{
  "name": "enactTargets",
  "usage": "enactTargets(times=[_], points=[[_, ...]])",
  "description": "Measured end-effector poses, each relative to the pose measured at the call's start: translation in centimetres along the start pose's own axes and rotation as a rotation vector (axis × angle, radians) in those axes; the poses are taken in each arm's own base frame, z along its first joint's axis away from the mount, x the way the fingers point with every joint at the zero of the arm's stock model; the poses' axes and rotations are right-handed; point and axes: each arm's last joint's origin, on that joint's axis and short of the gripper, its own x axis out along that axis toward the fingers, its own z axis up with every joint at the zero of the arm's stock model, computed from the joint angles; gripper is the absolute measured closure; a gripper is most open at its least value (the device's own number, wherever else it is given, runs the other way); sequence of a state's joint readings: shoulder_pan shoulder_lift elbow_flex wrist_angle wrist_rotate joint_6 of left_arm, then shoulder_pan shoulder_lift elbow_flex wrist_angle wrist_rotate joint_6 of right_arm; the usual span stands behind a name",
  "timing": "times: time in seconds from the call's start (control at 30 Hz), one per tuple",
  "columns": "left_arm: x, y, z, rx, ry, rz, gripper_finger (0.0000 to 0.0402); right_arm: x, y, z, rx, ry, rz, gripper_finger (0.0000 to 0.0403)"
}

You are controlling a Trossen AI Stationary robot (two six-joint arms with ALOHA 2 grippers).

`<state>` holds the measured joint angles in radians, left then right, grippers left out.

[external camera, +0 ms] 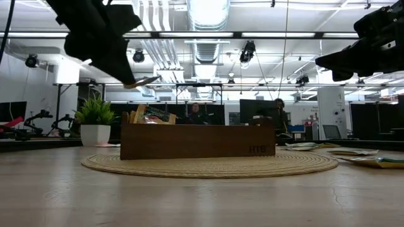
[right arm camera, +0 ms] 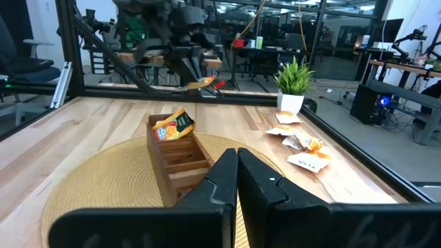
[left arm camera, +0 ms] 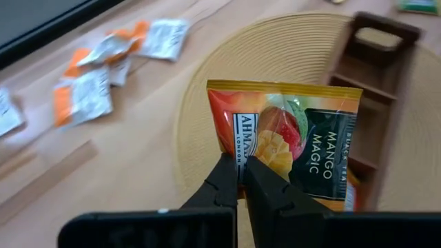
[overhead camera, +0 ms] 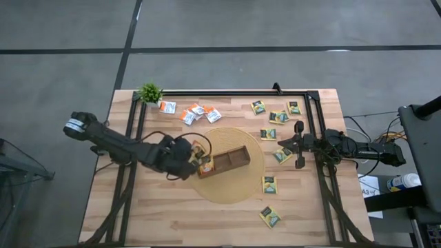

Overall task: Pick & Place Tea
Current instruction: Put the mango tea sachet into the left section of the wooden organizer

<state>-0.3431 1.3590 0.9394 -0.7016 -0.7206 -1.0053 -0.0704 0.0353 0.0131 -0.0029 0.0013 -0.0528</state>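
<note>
My left gripper (left arm camera: 241, 165) is shut on a tea sachet (left arm camera: 289, 138), orange and dark green with a mango picture. It hangs in the air over the left end of the long wooden tray (overhead camera: 227, 161), which stands on a round woven mat (overhead camera: 238, 189). Other sachets stand in the tray's left compartment (right arm camera: 175, 124). White-and-orange sachets (overhead camera: 191, 112) lie on the table's far left, near a small potted plant (overhead camera: 149, 92). Green-and-yellow sachets (overhead camera: 278, 116) lie on the right. My right gripper (overhead camera: 281, 145) waits shut at the table's right side. My left gripper pinches one edge of the sachet (left arm camera: 242, 157) between its two fingertips, nearer one corner than the middle. The fingers slant down from the table's left. The sachet sticks out past them nearly flat (external camera: 144, 81), lifted clear above the tray's left end.
More green-and-yellow sachets lie on the near right of the table (overhead camera: 269, 216) and beside the mat (overhead camera: 269, 184). A black frame (overhead camera: 227, 91) runs along the table's far edge and sides. People and desks show in the room beyond.
</note>
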Motion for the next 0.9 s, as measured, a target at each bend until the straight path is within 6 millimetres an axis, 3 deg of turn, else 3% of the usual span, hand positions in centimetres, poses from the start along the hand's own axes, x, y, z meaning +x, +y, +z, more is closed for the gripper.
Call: enactTargets(times=[0.47, 0.9], points=[[-0.3, -2.4, 1.4, -0.025, -0.122, -0.226, 0.0392, 0.0, 0.0, 0.0, 0.000, 0.000, 0.000, 0.0394], [0.3, -3.0, -2.5, -0.227, -0.300, -0.459, 0.0392, 0.0, 0.0, 0.0, 0.000, 0.001, 0.000, 0.0394]])
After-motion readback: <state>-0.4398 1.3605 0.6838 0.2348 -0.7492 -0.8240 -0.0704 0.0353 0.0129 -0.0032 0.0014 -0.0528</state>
